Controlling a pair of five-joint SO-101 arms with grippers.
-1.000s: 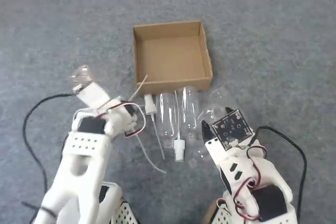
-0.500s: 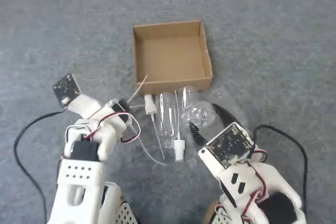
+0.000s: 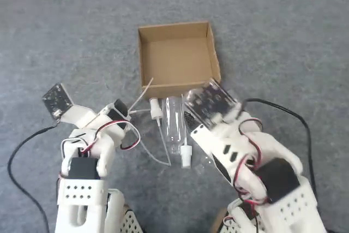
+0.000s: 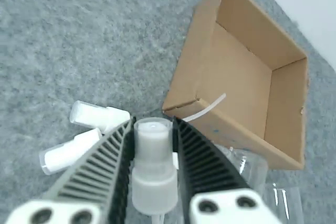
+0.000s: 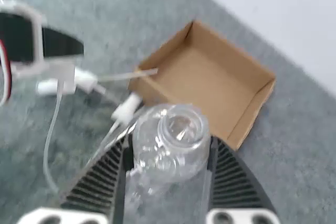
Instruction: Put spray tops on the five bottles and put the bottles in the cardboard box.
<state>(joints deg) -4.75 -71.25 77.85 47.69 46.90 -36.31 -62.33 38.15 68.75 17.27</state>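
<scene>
At the cardboard box's (image 3: pixel 178 58) 7 o'clock the left hand (image 4: pixel 152 125) holds a spray top (image 4: pixel 153 174); the right hand (image 5: pixel 169 142) holds a clear bottle (image 5: pixel 173 124).

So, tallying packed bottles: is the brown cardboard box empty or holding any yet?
Empty: the brown cardboard box shows a bare floor in the high view, no bottle inside.

A grey carpeted table (image 3: pixel 283 53) carries a cardboard box (image 3: pixel 180 87), clear bottle (image 3: pixel 174 124) and spray tops (image 3: pixel 186 156).

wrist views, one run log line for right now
left fingers: gripping spray top | right fingers: gripping clear bottle | bottle: no top on yet | cardboard box: no bottles inside
</scene>
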